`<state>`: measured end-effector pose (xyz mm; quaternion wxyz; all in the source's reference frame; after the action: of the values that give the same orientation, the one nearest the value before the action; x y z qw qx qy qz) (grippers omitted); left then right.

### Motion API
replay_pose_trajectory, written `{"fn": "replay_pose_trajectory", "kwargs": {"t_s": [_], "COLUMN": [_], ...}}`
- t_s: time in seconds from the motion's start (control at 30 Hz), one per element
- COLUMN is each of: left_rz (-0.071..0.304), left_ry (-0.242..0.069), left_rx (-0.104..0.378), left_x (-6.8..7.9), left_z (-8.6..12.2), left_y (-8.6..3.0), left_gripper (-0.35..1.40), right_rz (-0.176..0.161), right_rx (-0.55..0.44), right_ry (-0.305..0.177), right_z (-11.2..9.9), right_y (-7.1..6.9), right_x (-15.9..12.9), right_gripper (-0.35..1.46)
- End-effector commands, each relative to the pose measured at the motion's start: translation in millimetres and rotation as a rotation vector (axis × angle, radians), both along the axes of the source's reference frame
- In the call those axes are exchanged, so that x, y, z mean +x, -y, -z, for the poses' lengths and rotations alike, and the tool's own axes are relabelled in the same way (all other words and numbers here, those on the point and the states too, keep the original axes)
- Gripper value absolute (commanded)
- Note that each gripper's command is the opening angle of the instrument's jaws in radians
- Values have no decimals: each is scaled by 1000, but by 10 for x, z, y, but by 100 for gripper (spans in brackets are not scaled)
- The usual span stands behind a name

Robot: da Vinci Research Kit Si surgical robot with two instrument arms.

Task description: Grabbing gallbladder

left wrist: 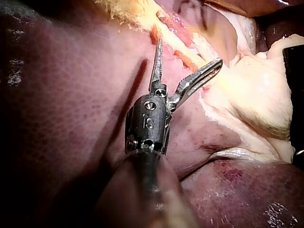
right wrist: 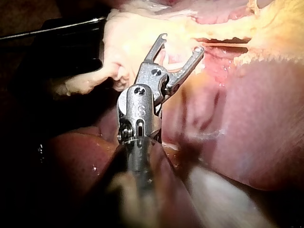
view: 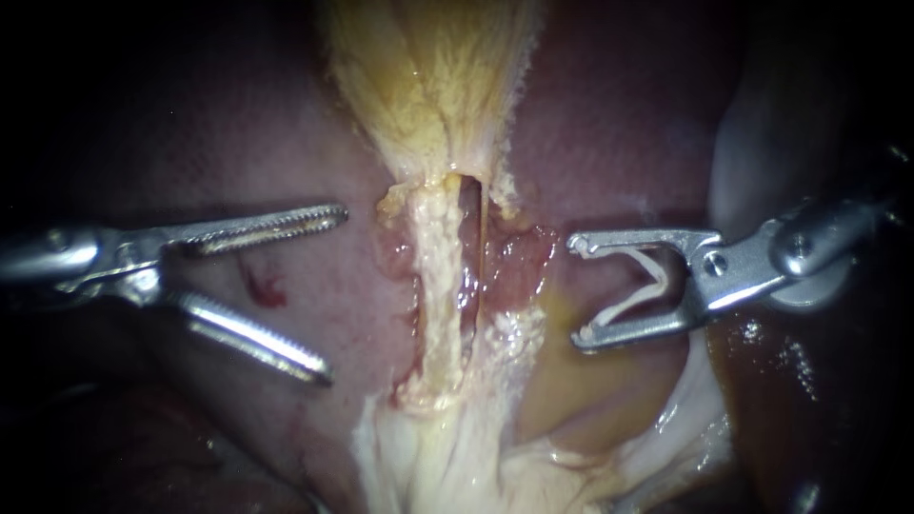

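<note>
The pink-brown liver (view: 286, 162) has a small red spot (view: 267, 288), soft white tissue (view: 447, 466) lies bunched against it, and a V-shaped white clip (view: 628, 305) is over it.

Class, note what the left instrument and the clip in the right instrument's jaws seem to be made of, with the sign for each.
Left instrument: likely steel, polished; silvery glints, fine ridged teeth on its open jaws. Clip, held by the right instrument: probably plastic, matt white; thin, bent, no metallic shine.
</note>
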<state>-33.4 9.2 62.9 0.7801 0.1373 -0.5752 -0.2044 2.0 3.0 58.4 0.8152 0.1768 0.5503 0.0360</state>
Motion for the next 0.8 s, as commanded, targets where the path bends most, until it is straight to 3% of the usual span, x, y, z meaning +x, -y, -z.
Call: {"fn": "replay_pose_trajectory", "kwargs": {"t_s": [0.03, 0.2, 0.47, 0.8], "left_rz": [0, 3, 64, 106], "left_ry": [0, -2, -21, -38], "left_rx": [0, 0, 65, 89], "left_x": [0, 0, -8, -30], "left_z": [0, -1, -12, -34], "left_y": [0, -4, -18, -43], "left_gripper": [111, 111, 103, 91], "right_rz": [0, 0, 0, 0], "right_rx": [0, 0, 0, 0], "right_ry": [0, 0, 0, 0], "right_z": [0, 0, 0, 0], "right_y": [0, 0, 0, 0], "right_x": [0, 0, 0, 0], "right_gripper": [50, 50, 50, 50]}}
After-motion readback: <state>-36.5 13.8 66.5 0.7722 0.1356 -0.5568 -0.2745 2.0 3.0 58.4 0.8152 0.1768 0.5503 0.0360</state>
